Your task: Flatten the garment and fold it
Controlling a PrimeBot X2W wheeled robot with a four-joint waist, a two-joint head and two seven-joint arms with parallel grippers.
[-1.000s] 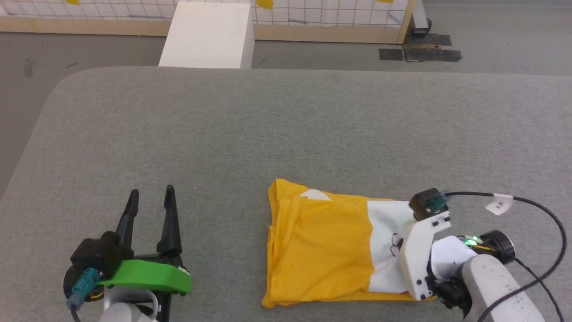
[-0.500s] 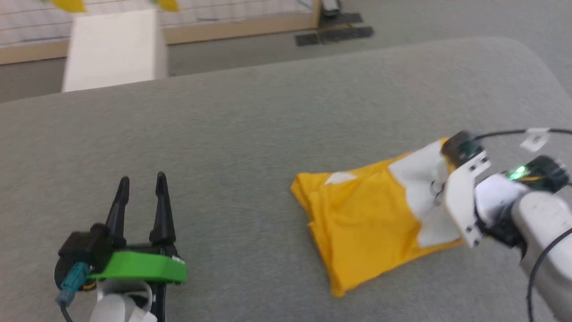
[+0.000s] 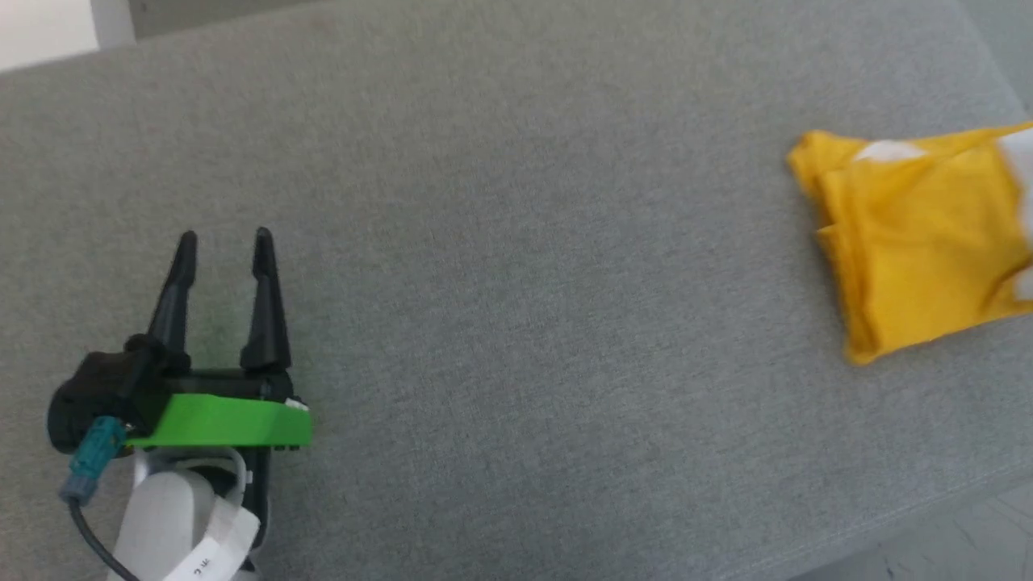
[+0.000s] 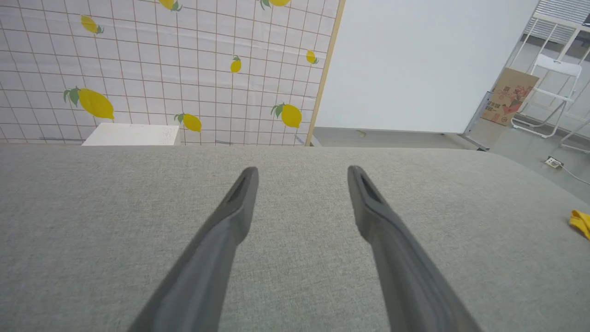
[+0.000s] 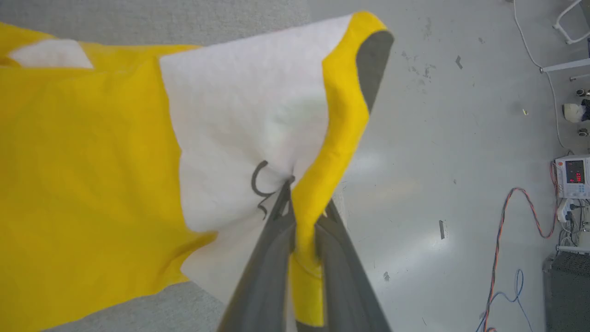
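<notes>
The folded yellow garment (image 3: 920,242) lies at the right edge of the grey table in the head view, running out of frame. In the right wrist view the garment (image 5: 92,175) shows a white patch with a black curl, and its end hangs past the table edge over the floor. My right gripper (image 5: 302,203) is shut on a yellow fold of it. My left gripper (image 3: 222,242) rests open over bare table at the lower left, far from the cloth, and its fingers (image 4: 230,216) are spread wide with nothing between them. A yellow corner of the garment (image 4: 581,222) peeks in at the right.
The grey table (image 3: 516,282) has its front right edge (image 3: 928,516) close by. A white box (image 4: 131,134) stands beyond the table's far side before a lemon-print wall. Cables (image 5: 511,216) and a device with a red display (image 5: 574,171) sit on the floor.
The head camera has swung right and down, and the garment now sits at the right edge and the right arm has left the picture. The garment's right end has been carried toward the table edge.
</notes>
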